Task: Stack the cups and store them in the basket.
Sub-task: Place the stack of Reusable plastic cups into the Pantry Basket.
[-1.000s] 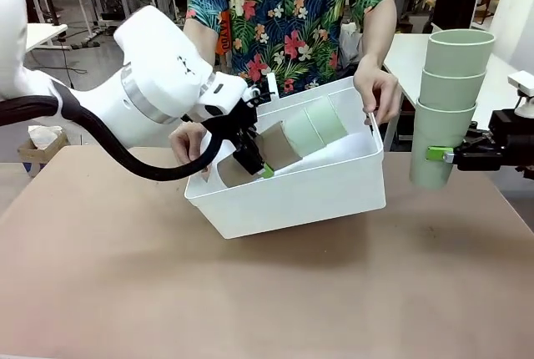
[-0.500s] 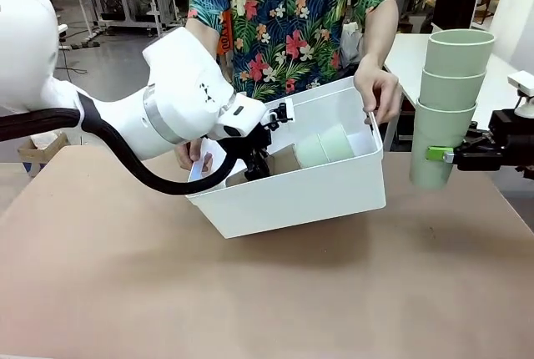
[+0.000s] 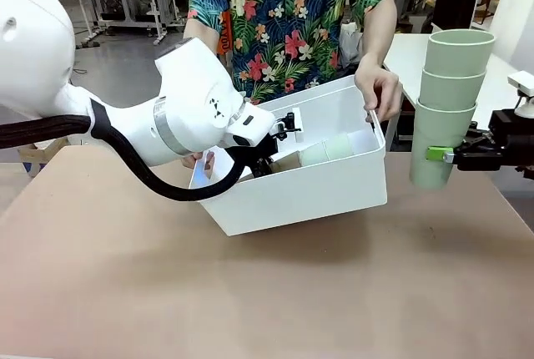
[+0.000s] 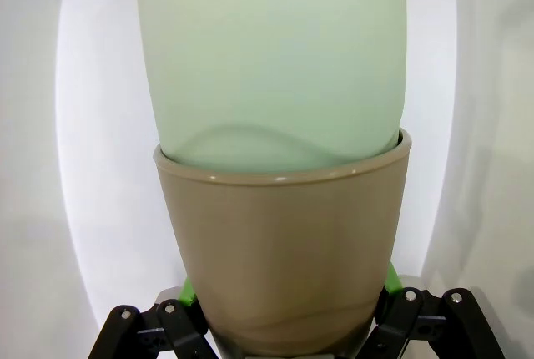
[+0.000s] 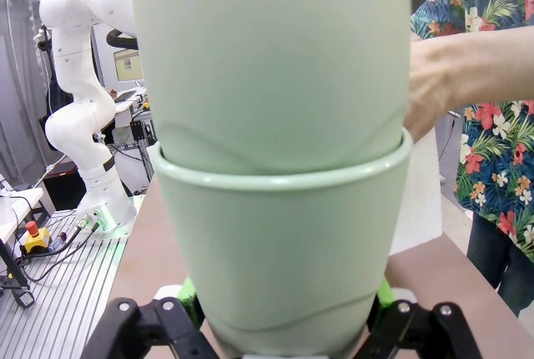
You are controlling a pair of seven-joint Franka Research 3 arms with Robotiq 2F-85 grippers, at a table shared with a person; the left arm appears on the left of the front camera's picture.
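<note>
My left fingers [image 3: 267, 162] are clenched on the tan-brown cup [image 4: 284, 250], which lies on its side with its nested mint cup [image 3: 327, 151] inside the tilted basket [image 3: 309, 196], mouths toward the right wall. I should settle it flat before letting go. My right fingers [image 3: 442, 155] grasp a stack of three [image 3: 450, 83] upright, mouths up, beside the basket above the desk [image 3: 250, 292].
</note>
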